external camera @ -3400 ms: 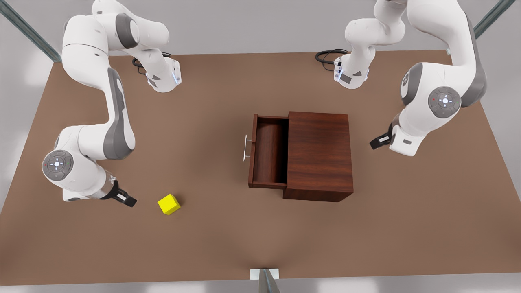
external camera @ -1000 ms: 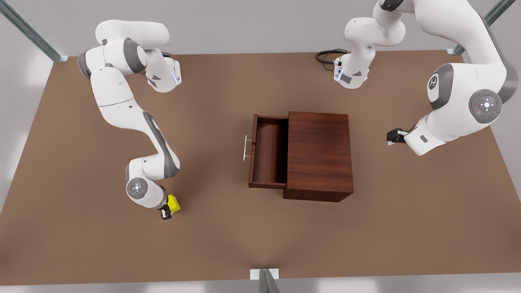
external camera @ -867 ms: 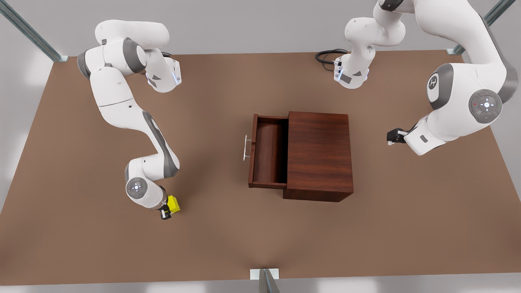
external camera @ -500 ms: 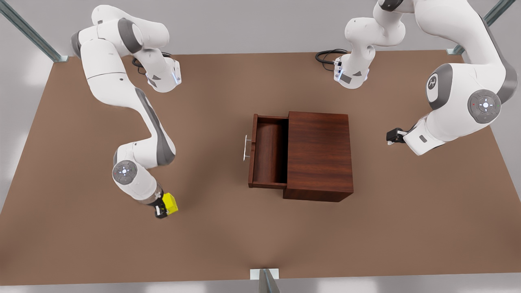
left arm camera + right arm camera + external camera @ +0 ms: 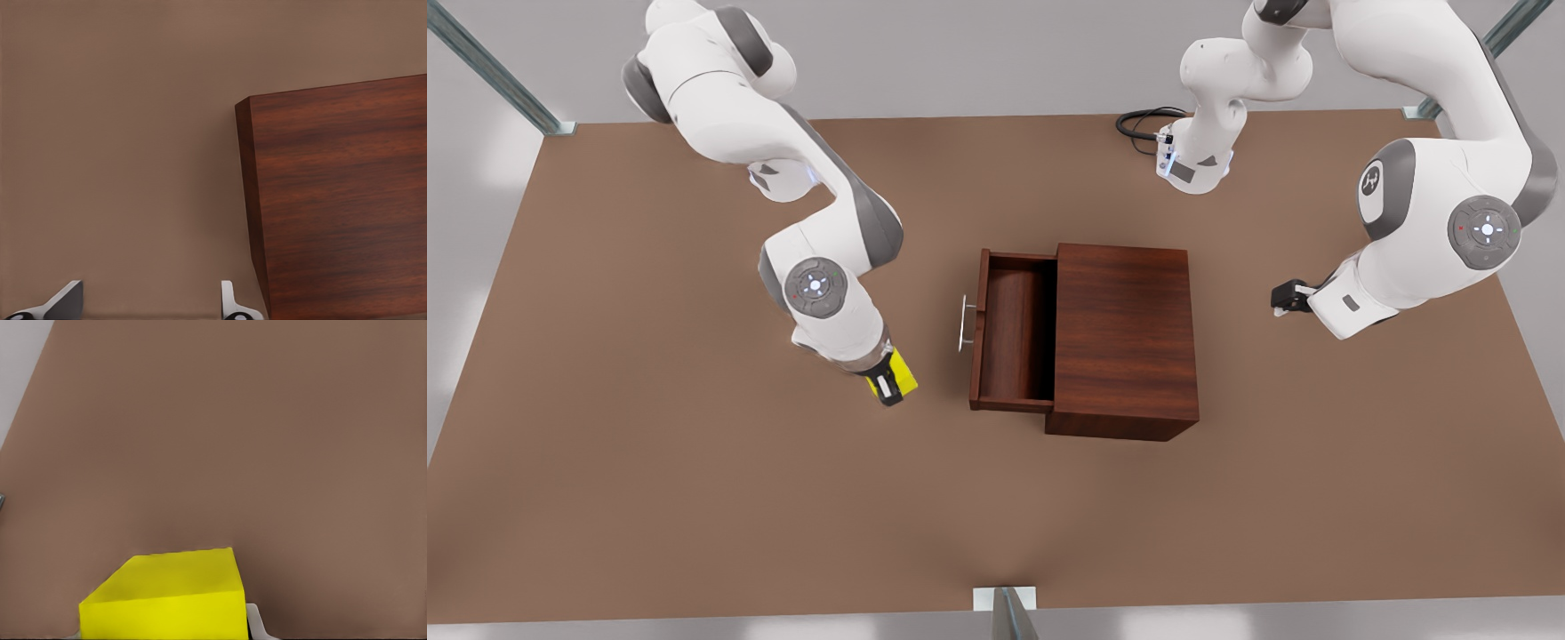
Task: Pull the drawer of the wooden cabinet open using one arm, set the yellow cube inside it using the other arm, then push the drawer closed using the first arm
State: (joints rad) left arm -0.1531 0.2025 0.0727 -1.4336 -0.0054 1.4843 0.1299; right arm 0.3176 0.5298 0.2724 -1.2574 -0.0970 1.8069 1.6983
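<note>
Two Franka arms stand on a brown table [image 5: 649, 498], catalogued relative to the wooden cabinet [image 5: 1125, 338].

Item, wooden cabinet: dark reddish-brown box near the table's middle. In the left wrist view its grained side [image 5: 340, 200] is seen with bare tabletop beside it.

Item, drawer [image 5: 1014, 331]: pulled out from the cabinet toward the front view's left, its tray open to view, the thin silver bar handle [image 5: 964, 323] on its front face.

Item, right gripper [image 5: 887, 386]: sits on the drawer side of the cabinet, a little out from the handle and toward the drawer's near corner, carried by the other arm [image 5: 818, 240], which reaches from its base at the far left of the table. Its fingers are clamped on the yellow cube [image 5: 900, 372].

Item, yellow cube: held between those fingers, raised off the table, close to the drawer front but outside the tray. In the right wrist view the cube [image 5: 167, 597] sits against a pale fingertip [image 5: 257, 625], with tabletop beyond.

Item, left gripper [image 5: 1286, 297]: waits on the opposite side of the cabinet from the drawer, apart from it, on the first arm [image 5: 1432, 222]. In the left wrist view its two pale fingertips [image 5: 63, 303] stand well apart, holding nothing.
</note>
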